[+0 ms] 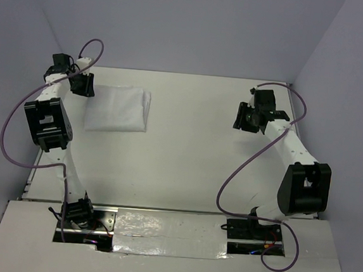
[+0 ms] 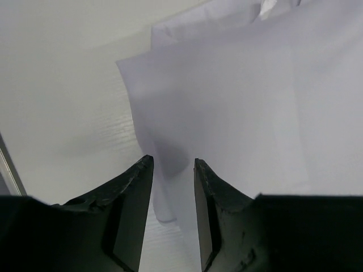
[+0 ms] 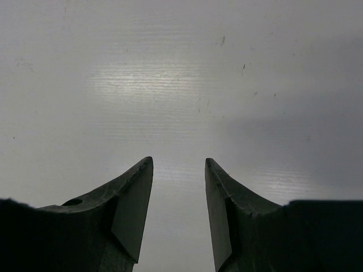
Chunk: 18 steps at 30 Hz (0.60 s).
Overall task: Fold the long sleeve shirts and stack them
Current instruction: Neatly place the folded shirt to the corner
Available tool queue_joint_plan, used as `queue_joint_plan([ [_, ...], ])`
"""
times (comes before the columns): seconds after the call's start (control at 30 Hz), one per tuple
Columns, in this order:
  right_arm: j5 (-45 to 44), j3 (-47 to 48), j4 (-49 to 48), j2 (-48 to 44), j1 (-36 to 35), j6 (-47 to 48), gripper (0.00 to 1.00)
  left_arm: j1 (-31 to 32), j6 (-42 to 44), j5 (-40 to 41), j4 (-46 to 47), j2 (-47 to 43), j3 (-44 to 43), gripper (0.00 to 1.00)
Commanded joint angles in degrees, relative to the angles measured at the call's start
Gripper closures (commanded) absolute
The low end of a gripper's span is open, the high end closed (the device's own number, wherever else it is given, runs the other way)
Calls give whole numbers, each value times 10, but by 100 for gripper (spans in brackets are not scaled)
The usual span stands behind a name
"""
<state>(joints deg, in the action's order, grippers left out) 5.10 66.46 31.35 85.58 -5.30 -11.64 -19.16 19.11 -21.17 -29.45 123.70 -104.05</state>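
The white long sleeve shirt (image 1: 118, 107) lies folded into a neat rectangle at the far left of the table. My left gripper (image 1: 82, 86) hovers at the shirt's left edge, open and empty. In the left wrist view the shirt (image 2: 238, 102) fills the upper right, and its edge runs under the gap of the left gripper (image 2: 173, 163). My right gripper (image 1: 243, 119) is at the far right, well away from the shirt, open and empty. The right wrist view shows the right gripper (image 3: 178, 163) over bare tabletop.
The white tabletop (image 1: 192, 162) spreads between the arms. Purple-grey walls enclose the table at the back and sides. The arm bases (image 1: 76, 213) stand at the near edge, with purple cables looping beside each arm.
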Motion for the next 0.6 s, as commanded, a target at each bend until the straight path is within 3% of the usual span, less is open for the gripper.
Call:
queue_joint_plan([
  [0.0,-5,17,7,-22,3,14,51,1,-8,-3,7,20,-30,52],
  [0.13,0,25,14,-29,2,12,48,-1,-25,39,15,2,-39,36],
  [0.17,0,25,13,-32,2,11,45,-1,-32,48,17,-7,-46,25],
  [0.23,-4,19,5,-46,4,2,19,3,-50,59,19,-47,-51,23],
  [0.27,2,15,-11,-53,6,-2,16,4,-57,55,16,-61,-54,22],
  [0.3,4,8,-23,-69,9,-14,1,10,-57,53,0,-76,-53,21],
  [0.43,-15,-27,-71,-111,13,-42,0,22,-43,71,-74,-149,-32,20],
  [0.53,-24,-64,-96,-146,13,-45,0,15,-55,102,-106,-208,50,20],
  [0.57,-30,-71,-99,-154,13,-47,0,11,-64,109,-103,-226,118,20],
])
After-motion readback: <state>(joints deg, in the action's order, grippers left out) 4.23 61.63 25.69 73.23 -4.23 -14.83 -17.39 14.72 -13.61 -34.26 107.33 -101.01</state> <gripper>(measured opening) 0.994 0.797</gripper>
